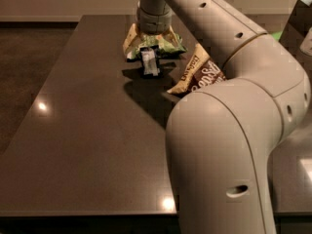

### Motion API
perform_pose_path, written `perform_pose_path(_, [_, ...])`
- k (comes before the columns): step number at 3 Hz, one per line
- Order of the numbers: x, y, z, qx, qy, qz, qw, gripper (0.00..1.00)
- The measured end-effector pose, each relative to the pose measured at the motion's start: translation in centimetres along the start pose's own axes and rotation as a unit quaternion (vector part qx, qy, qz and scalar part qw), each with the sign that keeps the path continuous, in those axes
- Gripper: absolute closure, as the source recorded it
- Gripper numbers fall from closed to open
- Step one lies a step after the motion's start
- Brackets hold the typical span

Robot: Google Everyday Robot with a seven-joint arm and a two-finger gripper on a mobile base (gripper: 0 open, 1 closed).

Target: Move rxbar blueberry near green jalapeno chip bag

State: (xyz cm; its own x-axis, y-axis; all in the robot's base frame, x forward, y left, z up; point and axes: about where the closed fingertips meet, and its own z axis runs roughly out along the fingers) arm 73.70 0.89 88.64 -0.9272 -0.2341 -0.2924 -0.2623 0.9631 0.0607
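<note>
The rxbar blueberry (150,62), a small dark bar with a white label panel, sits on the dark table (87,130) just in front of the green jalapeno chip bag (171,46). The green bag is crinkled and lies at the far middle of the table, partly hidden by my gripper. My gripper (150,44) hangs straight above the bar with its fingers (130,41) spread wide apart, holding nothing. The bar shows free below and between the fingers.
A brown and cream "Sea Salt" chip bag (197,74) lies right of the bar, partly hidden by my arm. My large pale arm (229,130) fills the right of the view. The table's left edge and front edge border dark floor.
</note>
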Motion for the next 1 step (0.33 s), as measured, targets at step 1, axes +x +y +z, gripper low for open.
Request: perform_pose_path(1, [0.0,0.0,0.0,0.0,0.0,0.0,1.0,0.0])
